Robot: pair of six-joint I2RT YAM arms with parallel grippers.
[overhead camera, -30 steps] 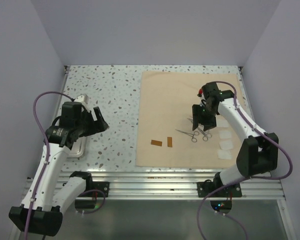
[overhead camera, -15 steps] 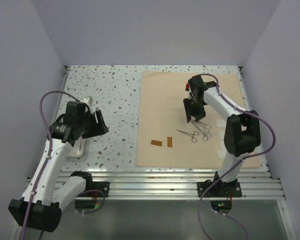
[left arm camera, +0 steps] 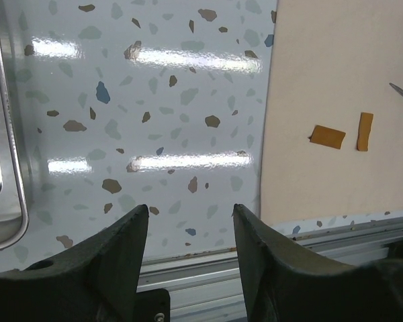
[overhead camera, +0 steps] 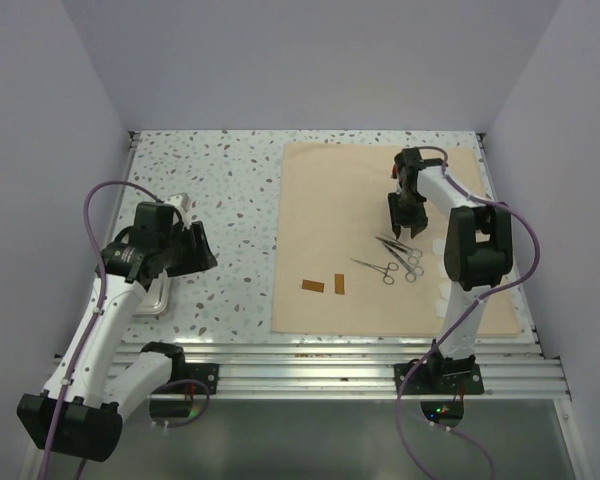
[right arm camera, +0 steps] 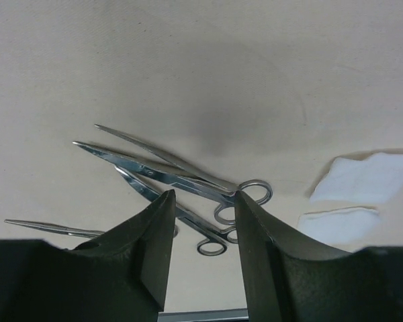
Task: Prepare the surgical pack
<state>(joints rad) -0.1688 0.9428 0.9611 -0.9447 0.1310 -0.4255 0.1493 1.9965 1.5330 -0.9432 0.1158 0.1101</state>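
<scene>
Instruments sit beneath the parted, empty right tool; left wrist view shows left tool spread, empty.

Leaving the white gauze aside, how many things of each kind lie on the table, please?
Large tan square cloth: 1
Small shiny rectangular steel tray: 1
Thin metal instruments: at least 3, overlapping
Short brown strips: 2
Total: at least 7

Robot lab cell: blank walls, speckled table, alu base rail
</scene>
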